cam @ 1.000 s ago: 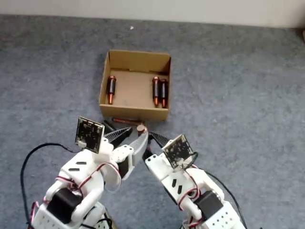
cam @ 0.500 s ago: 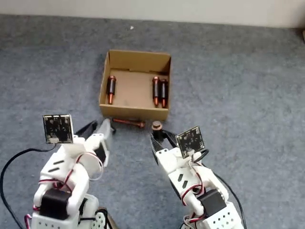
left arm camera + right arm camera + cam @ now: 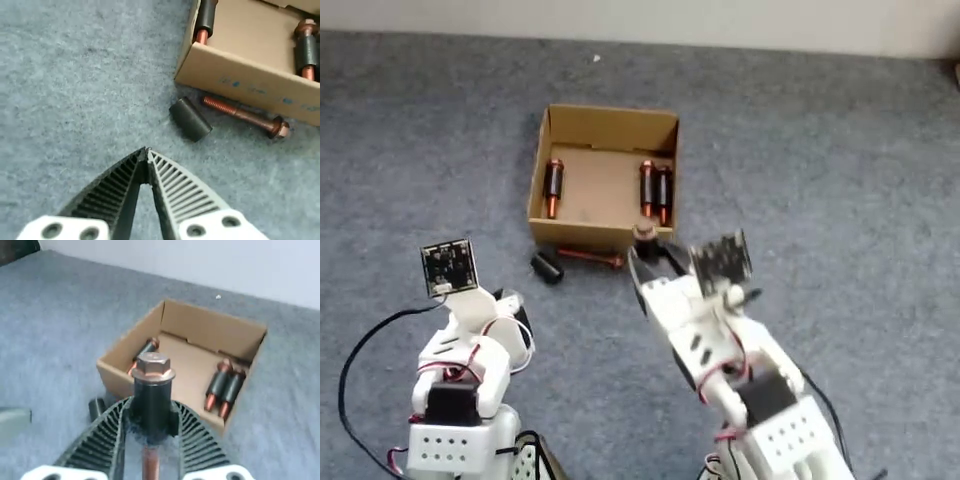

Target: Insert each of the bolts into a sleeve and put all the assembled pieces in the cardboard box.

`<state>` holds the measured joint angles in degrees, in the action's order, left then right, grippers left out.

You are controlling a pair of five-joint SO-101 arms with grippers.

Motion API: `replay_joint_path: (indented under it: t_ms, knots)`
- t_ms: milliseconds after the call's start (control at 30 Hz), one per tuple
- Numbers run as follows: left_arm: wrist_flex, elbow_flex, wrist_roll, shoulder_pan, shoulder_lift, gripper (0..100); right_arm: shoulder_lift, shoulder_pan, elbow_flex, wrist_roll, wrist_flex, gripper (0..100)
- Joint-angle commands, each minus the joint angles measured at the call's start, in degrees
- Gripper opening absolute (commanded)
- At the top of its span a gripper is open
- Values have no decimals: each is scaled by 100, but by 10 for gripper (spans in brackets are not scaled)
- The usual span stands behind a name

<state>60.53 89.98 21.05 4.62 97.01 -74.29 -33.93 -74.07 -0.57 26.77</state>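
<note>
A second ago both claws were being held close together just in front of the cardboard box [image 3: 605, 112], and now they are being kept well apart. The left claw [image 3: 146, 151] is being pulled back toward its own base, with its two fingers pressed together and nothing between them. The right claw [image 3: 150, 414] is being kept clamped on the held piece [image 3: 151, 390], a bolt already pushed into a black sleeve, head up. This held piece [image 3: 644, 235] is being carried forward and is now being hung right at the near wall of the box. This is taken to mean that the joining step is done for this one and that the drop into the box is being started. Three finished pieces [image 3: 647, 190] are already lying in the box, one by one side wall and two side by side by the other. A bare strip of box floor [image 3: 187, 360] is being left open between them, and that looks like good room for the drop. The near wall is the edge to be cleared first, so the piece should probably be kept high until it is over the floor. A loose bolt [image 3: 245, 115] and a loose sleeve [image 3: 190, 119] are being left on the carpet [image 3: 820, 150] just outside that wall, near each other, so one more piece is still to be made. The carpet around the box is being left open for both arms.
</note>
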Motion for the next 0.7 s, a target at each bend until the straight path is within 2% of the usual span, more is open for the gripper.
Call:
replay_joint_path:
  t_ms: [0,200,300,567,667]
  knots:
    - [-519,207,-26,48,57,7,1921,75,1332,-70,-875,5]
    - [-580,251,-26,48,57,7,4470,75,2352,-35,-2738,5]
    - [-580,242,-26,48,57,7,5560,84,2809,-35,-3336,9]
    - [-580,154,-26,215,57,7,7679,382,4198,-62,-3433,12]
    - [-580,4,-26,541,57,7,7952,391,4532,-62,-2976,68]
